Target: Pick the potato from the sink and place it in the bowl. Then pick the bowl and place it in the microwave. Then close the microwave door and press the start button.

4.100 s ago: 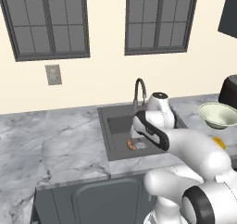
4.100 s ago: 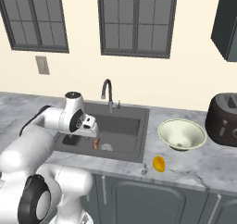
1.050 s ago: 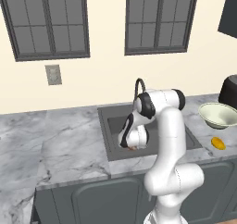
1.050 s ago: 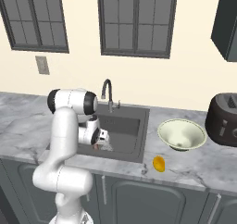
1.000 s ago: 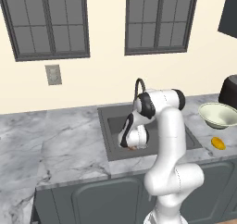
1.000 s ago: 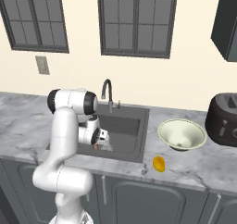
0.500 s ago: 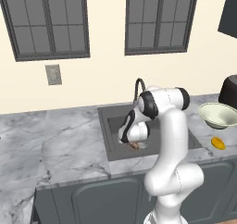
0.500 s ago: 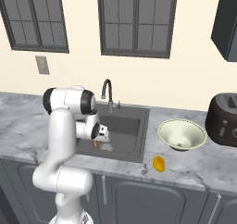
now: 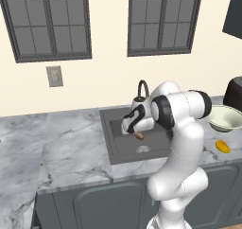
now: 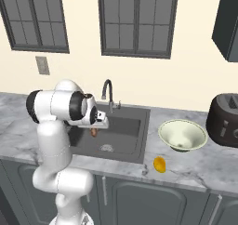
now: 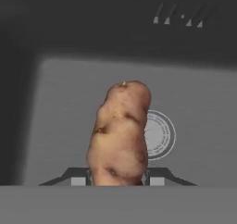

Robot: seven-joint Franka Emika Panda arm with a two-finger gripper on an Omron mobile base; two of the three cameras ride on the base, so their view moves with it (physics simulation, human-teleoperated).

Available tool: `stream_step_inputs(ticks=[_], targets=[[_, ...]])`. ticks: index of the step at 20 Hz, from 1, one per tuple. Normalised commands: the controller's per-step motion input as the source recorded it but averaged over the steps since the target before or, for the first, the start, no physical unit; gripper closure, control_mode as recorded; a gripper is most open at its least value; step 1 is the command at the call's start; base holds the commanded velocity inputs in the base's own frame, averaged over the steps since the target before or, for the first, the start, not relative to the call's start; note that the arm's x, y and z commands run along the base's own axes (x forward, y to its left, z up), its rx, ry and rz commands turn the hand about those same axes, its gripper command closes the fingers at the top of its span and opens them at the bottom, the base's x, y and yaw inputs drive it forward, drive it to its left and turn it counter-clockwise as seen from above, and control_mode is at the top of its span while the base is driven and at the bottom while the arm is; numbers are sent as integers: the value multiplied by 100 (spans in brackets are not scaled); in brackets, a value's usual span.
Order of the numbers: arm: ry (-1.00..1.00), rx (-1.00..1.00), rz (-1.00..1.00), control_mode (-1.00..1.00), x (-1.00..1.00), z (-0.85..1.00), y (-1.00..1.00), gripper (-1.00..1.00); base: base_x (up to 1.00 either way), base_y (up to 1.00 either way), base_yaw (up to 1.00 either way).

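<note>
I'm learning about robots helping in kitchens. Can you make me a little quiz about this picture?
1. True or false: the potato is lying in the bowl.
2. What is the gripper holding? A) a spoon B) the potato C) a cup
3. Fill in: the potato hangs above the ____.

Key: 1 false; 2 B; 3 sink.

White Franka arm (image 9: 182,143), glossy, w/ rounded fat links and dark grey/black rings at joints. Bulbous base segment low down. Hand section white w/ dark panel on its side. Gripper (image 9: 138,134): small dark fingertips, light grey pads.
</note>
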Motion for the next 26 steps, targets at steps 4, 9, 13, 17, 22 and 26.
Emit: stream_step_inputs(ticks=[4, 9, 13, 17, 22, 26], targets=[[16, -3, -5, -100, -3, 100, 5, 100, 0, 0, 0], [15, 0, -11, -100, -49, 100, 0, 100, 0, 0, 0], [12, 0, -13, -100, -91, 89, -20, 100, 0, 0, 0], [4, 0, -22, -100, -99, 49, -69, 100, 0, 0, 0], [4, 0, -20, -100, -60, 15, -100, 100, 0, 0, 0], [9, 0, -19, -100, -7, 1, -100, 100, 0, 0, 0]])
